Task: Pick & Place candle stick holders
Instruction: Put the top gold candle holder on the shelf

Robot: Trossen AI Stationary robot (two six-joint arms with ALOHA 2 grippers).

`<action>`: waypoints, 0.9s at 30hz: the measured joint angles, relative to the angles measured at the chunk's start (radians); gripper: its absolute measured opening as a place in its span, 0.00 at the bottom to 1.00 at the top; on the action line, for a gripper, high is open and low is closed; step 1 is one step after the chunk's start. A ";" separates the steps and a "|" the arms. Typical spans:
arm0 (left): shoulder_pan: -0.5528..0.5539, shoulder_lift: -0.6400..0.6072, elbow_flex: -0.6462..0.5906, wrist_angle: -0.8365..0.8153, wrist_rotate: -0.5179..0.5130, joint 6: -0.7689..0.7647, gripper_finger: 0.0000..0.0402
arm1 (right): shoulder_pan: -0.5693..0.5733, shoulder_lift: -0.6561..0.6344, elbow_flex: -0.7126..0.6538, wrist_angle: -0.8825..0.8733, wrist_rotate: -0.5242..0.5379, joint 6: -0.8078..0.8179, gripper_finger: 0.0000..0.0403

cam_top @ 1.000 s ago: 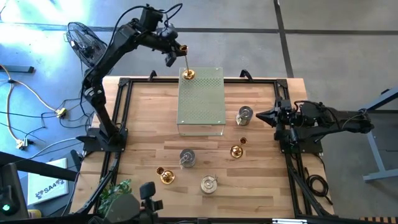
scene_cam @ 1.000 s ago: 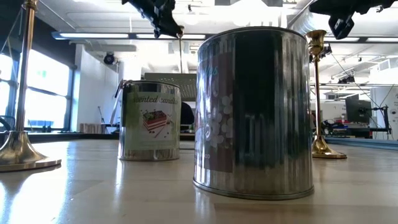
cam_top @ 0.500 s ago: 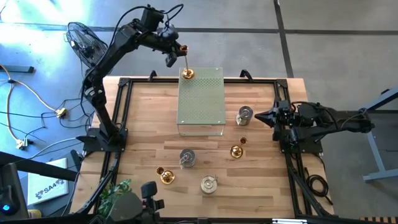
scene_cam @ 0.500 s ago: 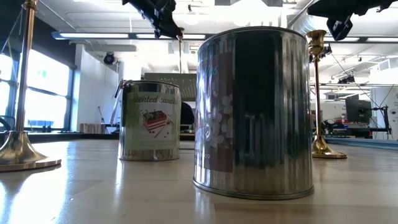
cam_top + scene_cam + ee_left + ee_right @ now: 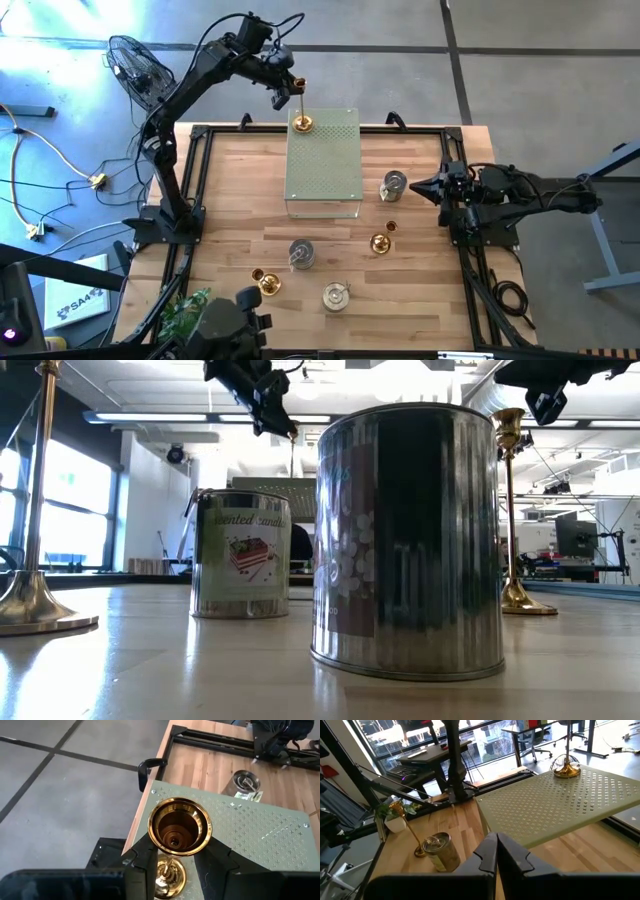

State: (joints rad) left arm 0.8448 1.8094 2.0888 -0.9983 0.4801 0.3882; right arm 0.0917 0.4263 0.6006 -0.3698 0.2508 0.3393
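My left gripper (image 5: 285,90) is over the far left corner of the pale green perforated box (image 5: 323,160), shut on a gold candle stick holder (image 5: 300,100) whose round base (image 5: 302,122) sits on the box top. Its cup (image 5: 180,825) shows between the fingers in the left wrist view. Two more gold holders (image 5: 380,243) (image 5: 266,282) and three silver cylindrical holders (image 5: 394,185) (image 5: 301,254) (image 5: 336,295) stand on the wooden table. My right gripper (image 5: 435,187) waits shut and empty at the table's right edge. My left gripper has one finger (image 5: 145,865) on each side of the gold holder just under its cup (image 5: 172,851); the cup hides the exact place of contact. The fingers come from the table's far left, slanting down, across the stem. The holder stands about upright, its base (image 5: 169,881) on the box top.
The box stands at the table's far middle, inside a black metal frame (image 5: 200,135) that runs around the table. In the low view a silver holder (image 5: 405,540) fills the foreground. A fan (image 5: 135,65) and cables lie beyond the far left corner.
My left gripper has gone a little toward the table's right edge and down with the gold holder. The holder's cup has come nearer above its base, which has stayed on the box's far left corner.
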 joint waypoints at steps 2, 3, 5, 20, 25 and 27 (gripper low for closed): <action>0.000 0.002 0.000 0.000 0.000 0.000 0.24 | 0.000 0.000 0.000 0.000 0.000 0.000 0.01; 0.000 0.003 0.000 0.000 -0.001 0.000 0.25 | 0.000 0.000 0.000 0.000 0.000 0.000 0.01; 0.000 0.003 0.000 0.002 -0.005 0.000 0.26 | 0.000 0.000 0.000 0.000 0.000 0.000 0.01; 0.000 0.003 0.000 0.003 -0.025 -0.025 0.32 | 0.000 0.000 0.000 -0.008 0.000 -0.006 0.01; 0.000 0.003 0.000 0.002 -0.026 -0.026 0.33 | 0.000 0.000 0.000 -0.008 0.000 -0.006 0.01; 0.000 0.003 0.000 0.002 -0.026 -0.026 0.33 | 0.000 0.000 0.000 -0.008 0.000 -0.006 0.01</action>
State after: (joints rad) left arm 0.8444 1.8126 2.0888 -0.9963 0.4538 0.3622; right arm 0.0917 0.4263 0.6006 -0.3779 0.2508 0.3328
